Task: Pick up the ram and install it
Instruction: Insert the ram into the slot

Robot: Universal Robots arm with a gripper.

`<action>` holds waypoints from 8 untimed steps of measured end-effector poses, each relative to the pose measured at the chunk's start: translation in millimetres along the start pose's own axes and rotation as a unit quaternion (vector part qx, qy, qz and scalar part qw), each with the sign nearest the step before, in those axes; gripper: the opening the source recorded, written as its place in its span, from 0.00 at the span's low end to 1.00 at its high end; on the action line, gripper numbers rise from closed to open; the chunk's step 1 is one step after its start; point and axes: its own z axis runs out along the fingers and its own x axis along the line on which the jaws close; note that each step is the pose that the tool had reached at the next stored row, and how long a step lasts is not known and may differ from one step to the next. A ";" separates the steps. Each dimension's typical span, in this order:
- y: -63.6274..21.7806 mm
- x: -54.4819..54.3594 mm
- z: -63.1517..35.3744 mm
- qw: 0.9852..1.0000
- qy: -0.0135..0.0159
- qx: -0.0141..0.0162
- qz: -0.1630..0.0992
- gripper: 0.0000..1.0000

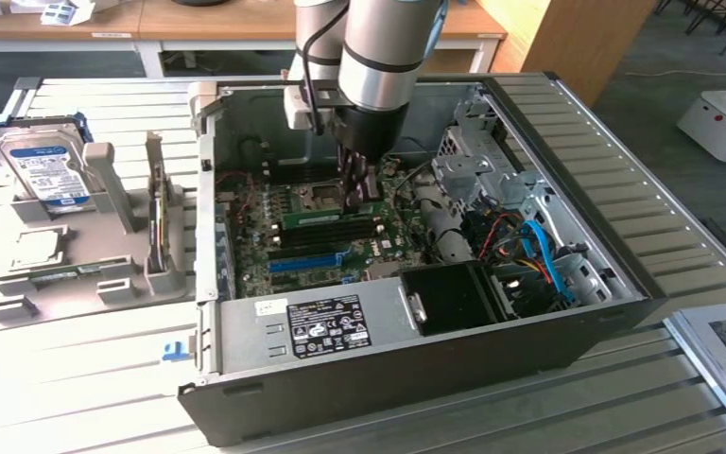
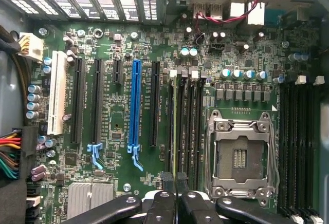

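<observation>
Exterior view. Item: ram (image 1: 319, 217), held on edge at a memory slot of the motherboard (image 1: 376, 248), at six o'clock of the processor socket (image 1: 319, 197), inside the opened computer case (image 1: 615, 284). Full seating cannot be told. Claw (image 1: 360, 194): closed on the ram's upper edge. Handling, as judged: light, stiff, thin; easily damaged by twisting; best pinched across both flat faces, chips and contacts spared.
</observation>
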 end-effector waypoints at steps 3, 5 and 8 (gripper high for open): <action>0.0 0.0 0.3 1.000 0.000 0.000 0.000 0.12; 0.0 0.0 0.4 1.000 0.000 0.000 0.000 0.12; 0.3 0.0 0.6 1.000 0.000 0.000 0.008 0.12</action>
